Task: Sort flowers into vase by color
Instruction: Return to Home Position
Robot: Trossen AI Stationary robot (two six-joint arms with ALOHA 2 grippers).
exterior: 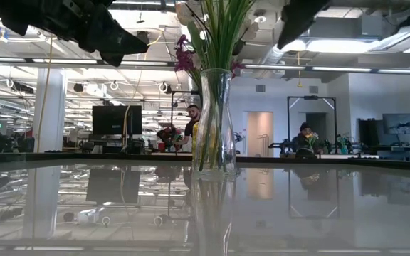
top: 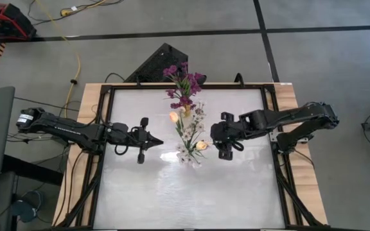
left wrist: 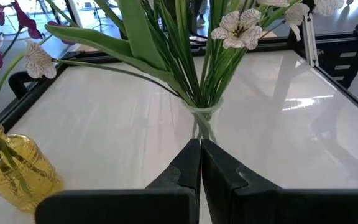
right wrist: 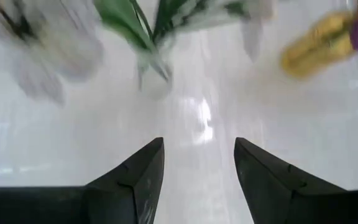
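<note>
Starting left: left gripper [top: 158,142] hovers over the table [top: 172,199], fingers pressed together with nothing between them, tips pointing at the clear glass vase [exterior: 214,121]. The vase is near those tips but not touching. In the left wrist view its neck sits straight ahead of the fingertips.

Centre: the clear vase stands upright mid-table and holds a bunch of green stems and long leaves. White blossoms [left wrist: 238,28] with faint dark veining fan out on top, and peach tulip buds [top: 202,145] sit among them, one toward each arm. Just behind it, toward the far edge, stands an amber glass vase [left wrist: 14,174] with the purple flowers [top: 185,82], dark magenta clusters on thin green stems. The two vases are close, but I can't tell if they touch. No flowers lie loose on the table.

Right: right gripper [right wrist: 199,144] is raised on the other side of the clear vase, close to the nearer tulip bud. Its fingers are partly open and empty. The right wrist view is blurred — but the stems and the amber vase can be made out.
</note>
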